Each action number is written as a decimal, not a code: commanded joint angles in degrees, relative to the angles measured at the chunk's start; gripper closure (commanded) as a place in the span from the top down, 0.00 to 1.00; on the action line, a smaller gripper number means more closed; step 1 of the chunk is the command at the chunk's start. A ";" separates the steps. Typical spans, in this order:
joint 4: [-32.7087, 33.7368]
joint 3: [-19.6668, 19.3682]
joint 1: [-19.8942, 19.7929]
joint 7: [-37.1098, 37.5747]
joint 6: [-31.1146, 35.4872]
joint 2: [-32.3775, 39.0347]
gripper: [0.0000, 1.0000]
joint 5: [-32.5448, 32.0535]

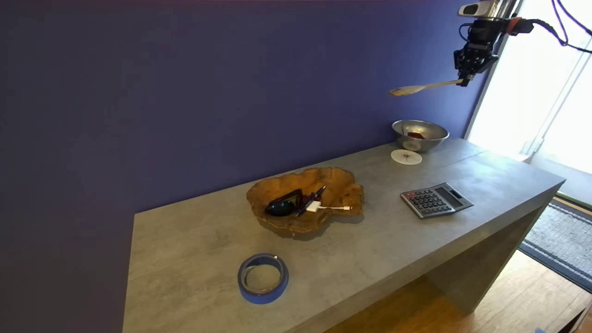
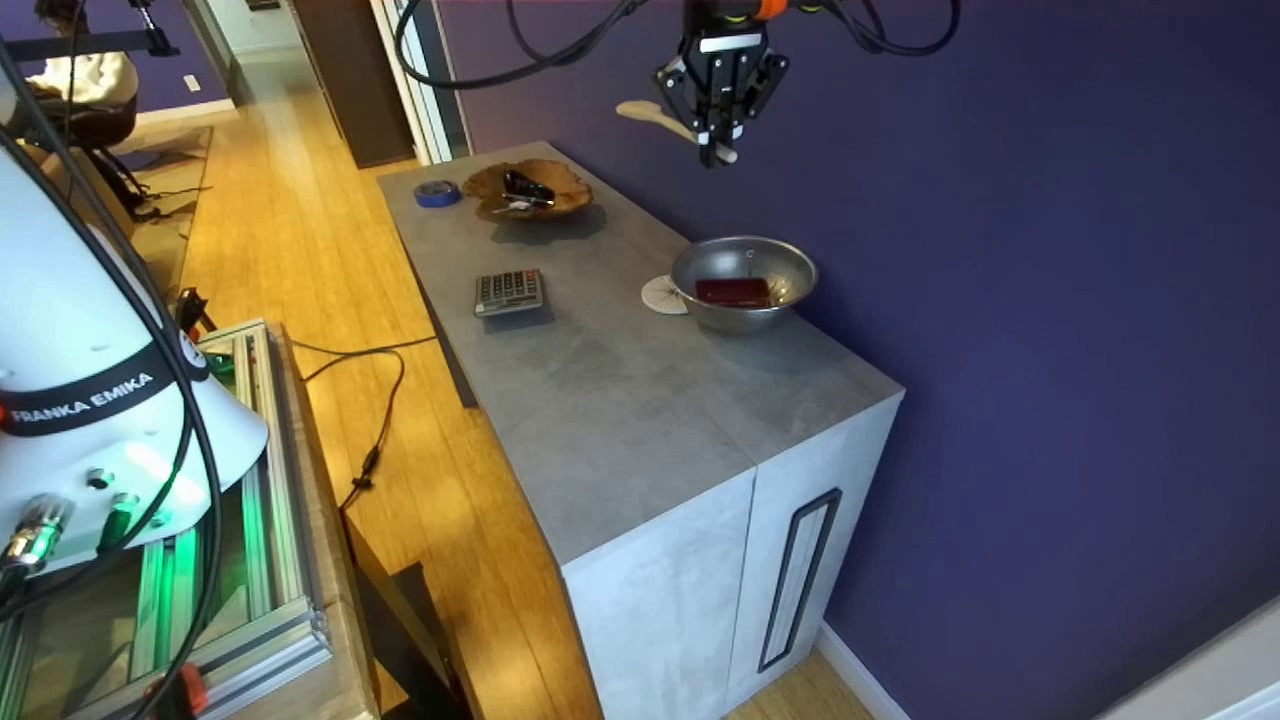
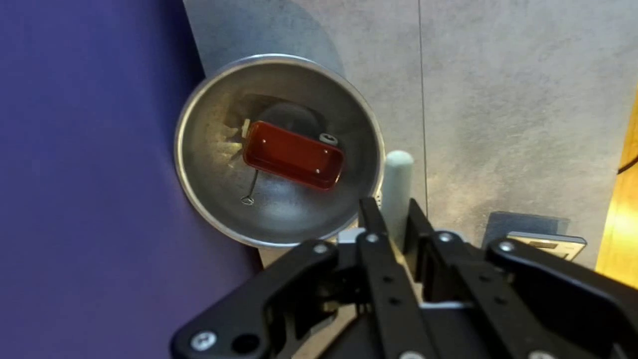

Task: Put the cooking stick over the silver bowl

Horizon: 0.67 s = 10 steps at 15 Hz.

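My gripper [image 1: 464, 81] is shut on the handle end of the cooking stick [image 1: 408, 90], a pale wooden spoon, high above the table. The stick lies nearly level, its wider end pointing away from the gripper. In an exterior view the gripper [image 2: 717, 153] and stick [image 2: 650, 115] are above and behind the silver bowl [image 2: 740, 319]. In the wrist view the stick's handle tip [image 3: 398, 174] sticks out between the fingers [image 3: 391, 207], beside the rim of the silver bowl [image 3: 279, 219]. The bowl also shows in an exterior view [image 1: 432, 142]. It holds a dark red box-like thing [image 3: 294, 155].
A white round disc [image 1: 406, 157] lies beside the silver bowl. A calculator [image 1: 437, 201] lies nearer the table's front edge. An amber-brown bowl [image 1: 273, 187] with dark glasses, a pen and a white adapter stands farther along. A blue tape roll [image 1: 263, 297] lies beyond. A purple wall [image 2: 1050, 350] borders the table.
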 commanded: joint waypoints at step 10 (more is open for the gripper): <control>3.17 7.38 -11.92 -13.71 5.30 7.65 0.03 11.45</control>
